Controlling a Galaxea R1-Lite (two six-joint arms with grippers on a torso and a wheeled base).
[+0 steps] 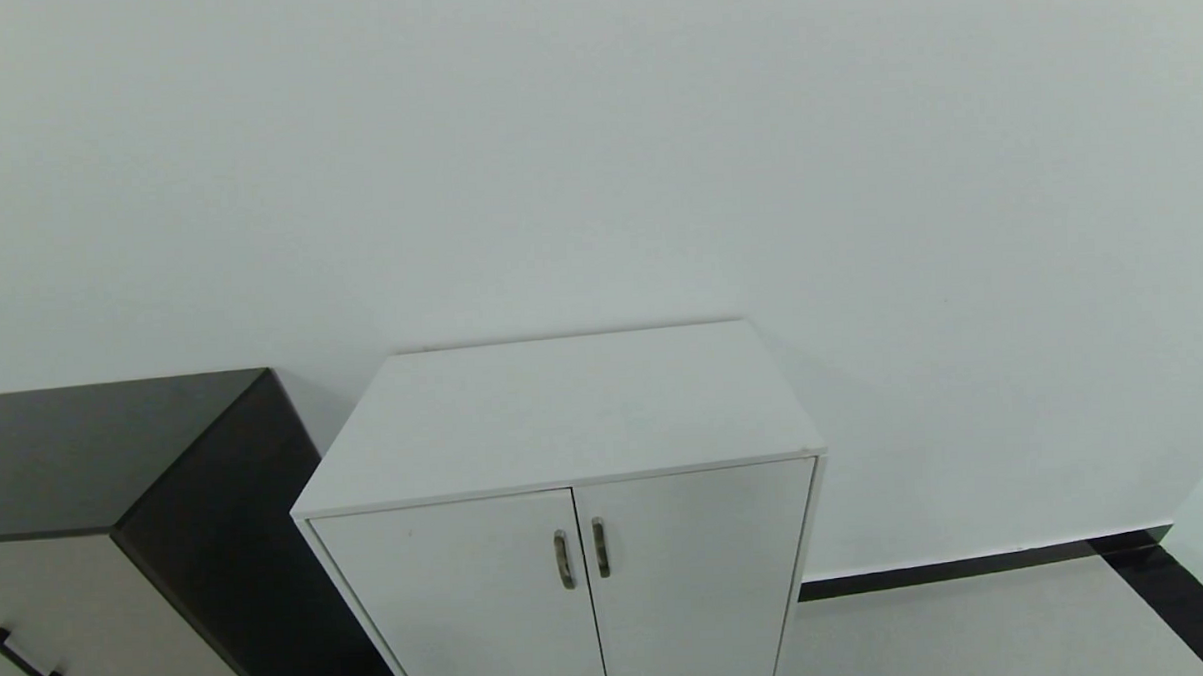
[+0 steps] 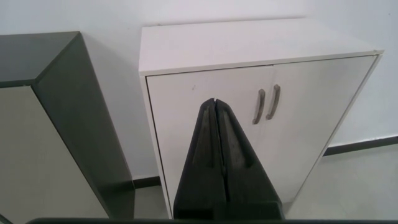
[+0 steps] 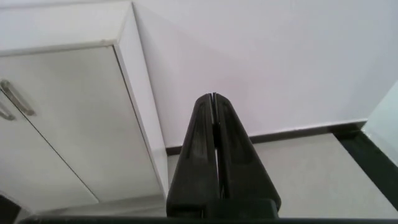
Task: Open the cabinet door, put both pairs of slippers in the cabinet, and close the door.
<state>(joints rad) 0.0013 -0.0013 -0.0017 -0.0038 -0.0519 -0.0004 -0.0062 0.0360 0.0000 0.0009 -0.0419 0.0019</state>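
- The left end effector [image 2: 216, 104] is black, its fingers pressed together with only a thin seam between them. It hangs before the white cabinet [image 2: 249, 46].
- Both doors [image 2: 317, 106] are closed.
- Two upright handles [image 2: 266, 104] sit side by side toward 12 o'clock on the cabinet front.
- Facing the doors, a dark cabinet [image 2: 68, 112] stands at 9 o'clock.
- A black baseboard [image 2: 364, 145] runs at 3 o'clock, between wall [image 2: 186, 11] and floor [image 2: 354, 183].

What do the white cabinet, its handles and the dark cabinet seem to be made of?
White cabinet: likely laminated board, matt white; flat panels with thin, sharp edges.
Handles: probably brushed metal; slim grey bars with a dull sheen.
Dark cabinet: likely laminated board too; smooth dark faces faintly reflecting light.
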